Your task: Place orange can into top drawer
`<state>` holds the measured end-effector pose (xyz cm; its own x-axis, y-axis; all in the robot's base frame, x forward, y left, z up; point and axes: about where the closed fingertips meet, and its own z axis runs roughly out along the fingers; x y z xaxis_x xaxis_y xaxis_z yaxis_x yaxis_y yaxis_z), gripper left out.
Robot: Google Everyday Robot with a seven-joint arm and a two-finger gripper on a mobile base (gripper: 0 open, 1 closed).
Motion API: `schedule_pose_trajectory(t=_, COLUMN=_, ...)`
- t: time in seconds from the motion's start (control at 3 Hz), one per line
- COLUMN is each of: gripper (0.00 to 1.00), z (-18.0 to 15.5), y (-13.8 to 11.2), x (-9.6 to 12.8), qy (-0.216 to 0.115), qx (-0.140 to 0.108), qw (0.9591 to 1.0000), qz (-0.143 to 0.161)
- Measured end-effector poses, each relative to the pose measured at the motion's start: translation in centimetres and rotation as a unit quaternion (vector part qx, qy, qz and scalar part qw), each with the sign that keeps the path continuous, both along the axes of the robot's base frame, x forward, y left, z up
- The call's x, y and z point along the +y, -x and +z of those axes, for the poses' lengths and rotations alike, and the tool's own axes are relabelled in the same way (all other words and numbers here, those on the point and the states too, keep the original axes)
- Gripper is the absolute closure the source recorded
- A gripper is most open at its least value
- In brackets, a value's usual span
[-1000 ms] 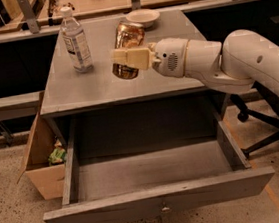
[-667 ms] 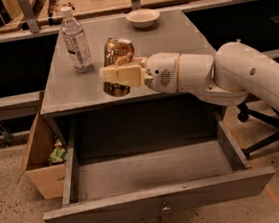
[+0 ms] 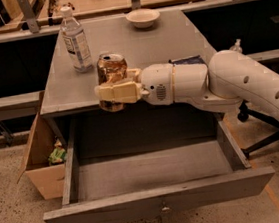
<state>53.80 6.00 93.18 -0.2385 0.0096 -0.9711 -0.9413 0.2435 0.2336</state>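
Observation:
The orange can (image 3: 111, 69) is an orange-brown drink can with a silver top, held upright in my gripper (image 3: 114, 92). The cream fingers (image 3: 119, 91) are shut around its lower body. The can hangs at the front edge of the grey table (image 3: 171, 39), above the back left part of the open top drawer (image 3: 151, 170). The drawer is pulled far out; its grey floor is bare and its front panel has a small central knob (image 3: 164, 208). My white arm reaches in from the right.
A clear water bottle (image 3: 75, 39) stands on the table's left, close behind the can. A pale bowl (image 3: 143, 17) sits at the table's back. A dark flat item (image 3: 186, 61) lies behind my wrist. A brown cardboard box (image 3: 43, 159) stands left of the drawer. A chair base (image 3: 264, 142) is at the right.
My gripper has carried the can left and toward the table's front edge, lower than before, so it now hangs over the open drawer. The bottle, bowl and drawer have not moved.

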Motion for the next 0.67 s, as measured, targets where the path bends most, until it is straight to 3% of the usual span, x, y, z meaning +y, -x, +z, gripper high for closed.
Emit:
schedule_pose_trajectory(t=0.33, gripper=1.00, z=-2.8, y=0.3, x=0.7, qy=0.043, qx=-0.005, qw=0.9981, qz=0.044)
schedule_pose_trajectory(t=0.67, gripper=1.00, z=-7.5, y=0.6, x=1.1, qy=0.077, qx=-0.035, qw=0.9898, qz=0.114)
